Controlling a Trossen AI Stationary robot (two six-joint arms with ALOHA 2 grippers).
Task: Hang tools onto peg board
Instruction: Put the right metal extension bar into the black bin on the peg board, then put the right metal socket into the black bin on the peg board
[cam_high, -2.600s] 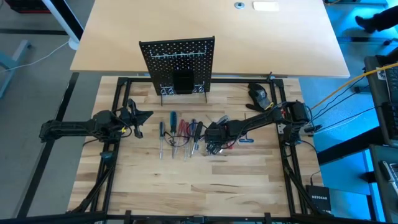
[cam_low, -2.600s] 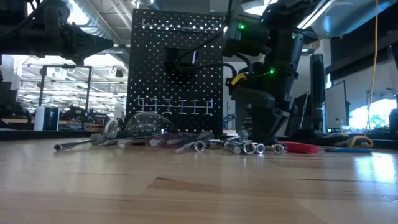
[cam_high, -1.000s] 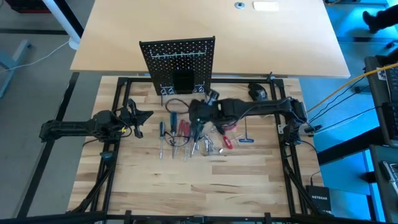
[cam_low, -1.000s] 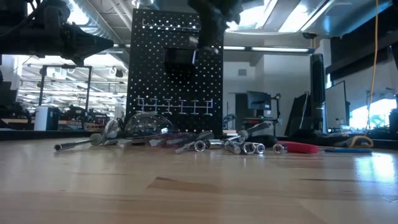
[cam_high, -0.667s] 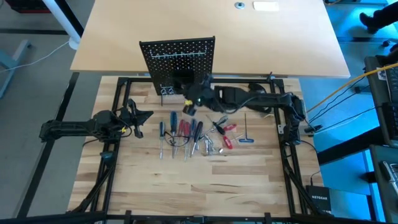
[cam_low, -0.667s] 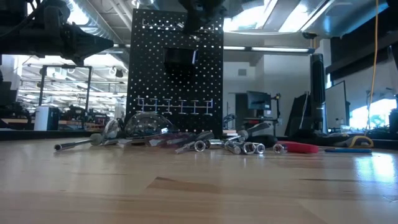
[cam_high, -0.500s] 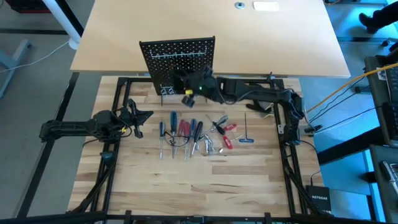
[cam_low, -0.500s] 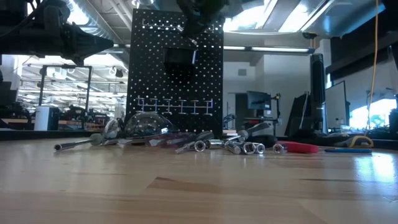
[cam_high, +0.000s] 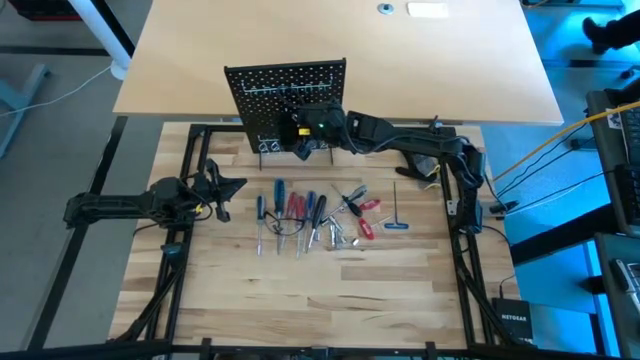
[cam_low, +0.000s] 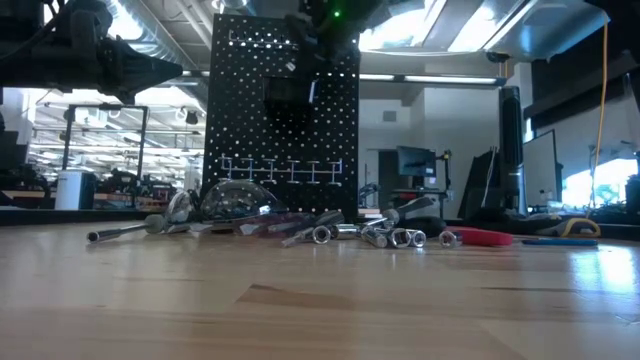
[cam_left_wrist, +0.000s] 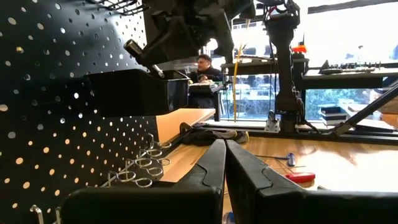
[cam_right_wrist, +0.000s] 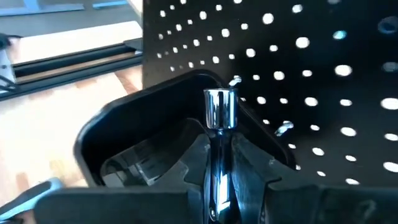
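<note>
Right gripper (cam_high: 303, 133) carried from tool pile (cam_high: 310, 215) up to peg board (cam_high: 287, 95), clamped on chrome tool (cam_right_wrist: 219, 118); placing in black bin imminent. Left gripper (cam_high: 222, 190) closed.

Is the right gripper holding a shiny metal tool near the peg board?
Yes, the right gripper grips a silver tool before the peg board.

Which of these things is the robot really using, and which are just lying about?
In use: peg board; silver tool in right gripper.
Lying about: tools spread on table; dark mouse-like lump; left gripper, waiting at table's left.
</note>
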